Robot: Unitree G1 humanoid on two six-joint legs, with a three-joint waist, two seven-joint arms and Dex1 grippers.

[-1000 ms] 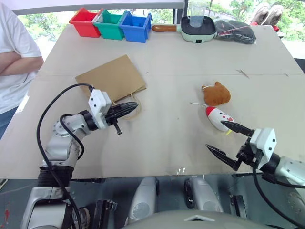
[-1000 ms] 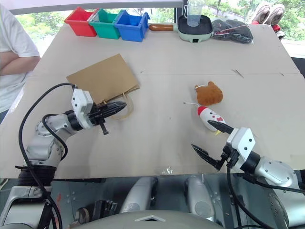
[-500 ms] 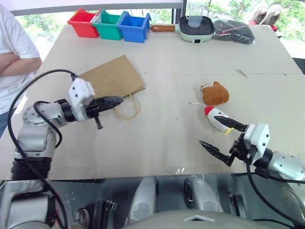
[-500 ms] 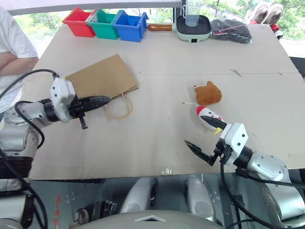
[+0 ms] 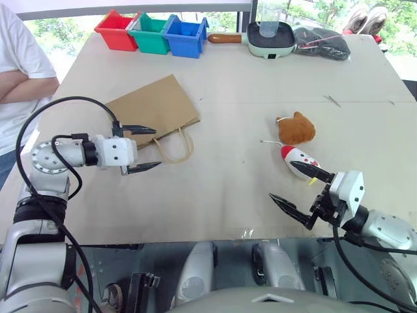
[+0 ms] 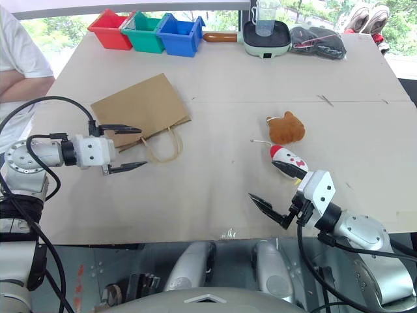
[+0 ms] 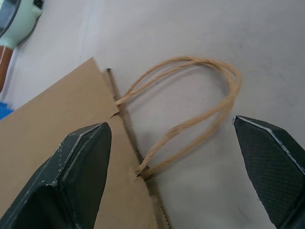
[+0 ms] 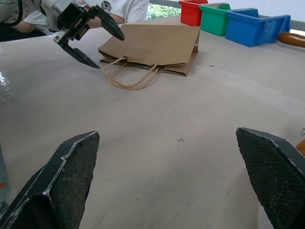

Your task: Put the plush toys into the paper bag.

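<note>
Two grippers hover over the near part of the table point(image 5: 221, 85), both with their black fingers spread wide and nothing between them. Nearest the front edge, on the right, the right gripper point(image 5: 301, 193) points across the table toward the left, one finger lying just beside the white toy point(image 5: 298, 160), which is a white oval with red spots and a red end. Just beyond that toy sits the brown toy point(image 5: 296, 128), rounded and furry, the two close together but apart from the paper bag point(image 5: 154, 107). On the left side, the left gripper point(image 5: 144, 148) hangs level by the bag's mouth, one finger over the brown paper edge and the other over the bare table, the tan cord handles point(image 7: 190, 114) lying flat on the table just past its fingertips. The bag itself lies flat and closed, well to the left of both toys. Along the far edge stand a red bin point(image 5: 115, 30), a green bin point(image 5: 149, 34) and a blue bin point(image 5: 186, 36) in a row, then a pale green pan point(image 5: 269, 38) with a clear cup point(image 5: 269, 21) in it and a black pouch point(image 5: 322, 42). A person point(image 5: 19, 85) in a white shirt stands at the far left with arms folded
</note>
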